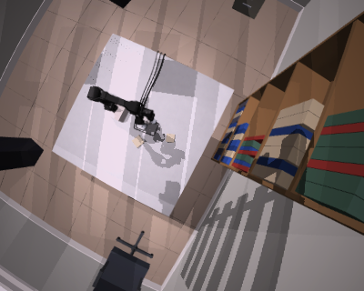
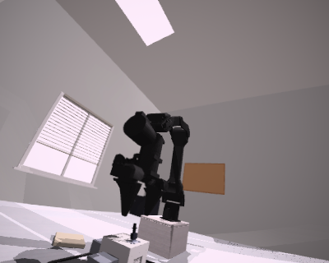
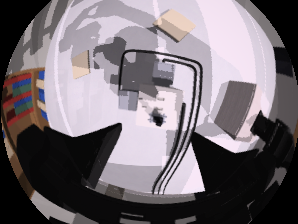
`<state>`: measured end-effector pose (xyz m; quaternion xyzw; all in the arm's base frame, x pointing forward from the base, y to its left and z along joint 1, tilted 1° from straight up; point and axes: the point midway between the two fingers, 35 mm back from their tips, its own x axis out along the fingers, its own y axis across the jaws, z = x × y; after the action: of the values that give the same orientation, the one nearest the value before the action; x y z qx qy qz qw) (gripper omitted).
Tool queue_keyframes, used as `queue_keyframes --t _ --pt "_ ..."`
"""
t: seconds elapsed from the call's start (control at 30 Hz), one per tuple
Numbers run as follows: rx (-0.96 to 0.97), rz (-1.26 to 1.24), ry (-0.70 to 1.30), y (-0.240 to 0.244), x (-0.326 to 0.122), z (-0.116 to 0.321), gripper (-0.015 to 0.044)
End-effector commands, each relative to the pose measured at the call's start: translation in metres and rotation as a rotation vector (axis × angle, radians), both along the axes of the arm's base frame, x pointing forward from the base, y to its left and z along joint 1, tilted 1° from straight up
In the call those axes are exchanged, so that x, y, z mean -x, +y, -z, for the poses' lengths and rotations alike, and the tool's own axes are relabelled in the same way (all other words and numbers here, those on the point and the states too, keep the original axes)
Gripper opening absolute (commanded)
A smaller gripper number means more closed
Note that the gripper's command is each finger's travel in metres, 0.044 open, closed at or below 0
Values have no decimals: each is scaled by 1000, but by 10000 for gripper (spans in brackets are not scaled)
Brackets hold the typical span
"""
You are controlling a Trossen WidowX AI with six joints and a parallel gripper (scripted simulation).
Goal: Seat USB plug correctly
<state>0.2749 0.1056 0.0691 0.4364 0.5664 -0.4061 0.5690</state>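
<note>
Black and upright, the USB plug (image 2: 134,232) (image 3: 158,120) stands in the power cube's (image 2: 113,247) (image 3: 172,101) top, low centre of the exterior picture. The gripper (image 1: 146,119) (image 2: 136,213) (image 3: 157,131) hangs above, fingers spread and empty, presumably so they can straddle the plug and draw it out for turning. I can read no brand or label anywhere.

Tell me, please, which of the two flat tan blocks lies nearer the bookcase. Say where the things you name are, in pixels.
The tan block (image 1: 170,137) on the bookcase (image 1: 298,197) side of the power cube; the other tan block (image 1: 138,142) lies farther from those shelves.
</note>
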Motion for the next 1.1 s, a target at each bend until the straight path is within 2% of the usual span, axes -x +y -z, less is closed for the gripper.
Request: queue_keyframes --t 0.0,0.8,1.07 --pt "7 5 7 -1 2 7 440" --pt "7 5 7 -1 2 23 440" --pt "2 0 4 0 0 21 230"
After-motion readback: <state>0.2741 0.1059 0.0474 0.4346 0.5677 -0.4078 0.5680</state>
